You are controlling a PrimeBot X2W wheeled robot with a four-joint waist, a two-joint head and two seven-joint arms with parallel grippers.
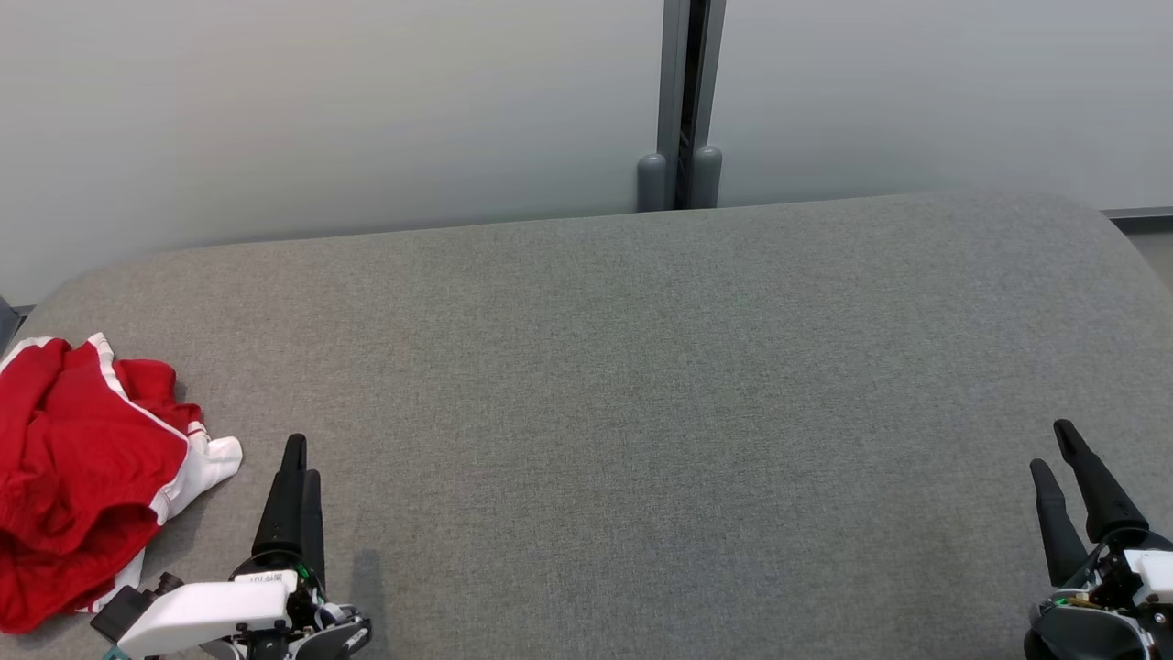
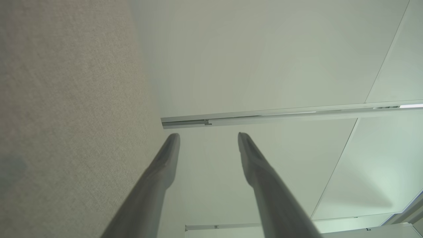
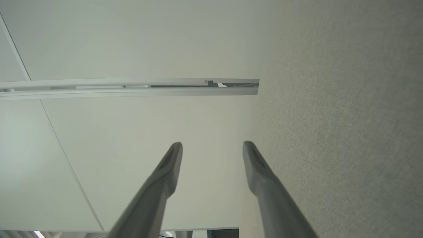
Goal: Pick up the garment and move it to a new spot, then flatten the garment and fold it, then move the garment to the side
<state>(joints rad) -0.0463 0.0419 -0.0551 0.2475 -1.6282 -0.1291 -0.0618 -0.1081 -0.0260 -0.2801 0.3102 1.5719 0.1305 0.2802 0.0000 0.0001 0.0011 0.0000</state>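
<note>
The garment (image 1: pixel 78 467) is a crumpled red piece with white trim, lying at the near left edge of the grey fabric table (image 1: pixel 623 385). My left gripper (image 1: pixel 299 458) stands just to its right, apart from it, fingers pointing away over the table. Its own wrist view shows the left gripper (image 2: pixel 208 135) open with nothing between the fingers. My right gripper (image 1: pixel 1054 447) hovers at the near right corner, far from the garment. In the right wrist view the right gripper (image 3: pixel 211 145) is open and empty too.
A pale wall panel (image 1: pixel 321 110) stands behind the table, split by a dark vertical post (image 1: pixel 683 101) near the middle. The table's far corners are rounded. Grey floor shows at the far right (image 1: pixel 1150 243).
</note>
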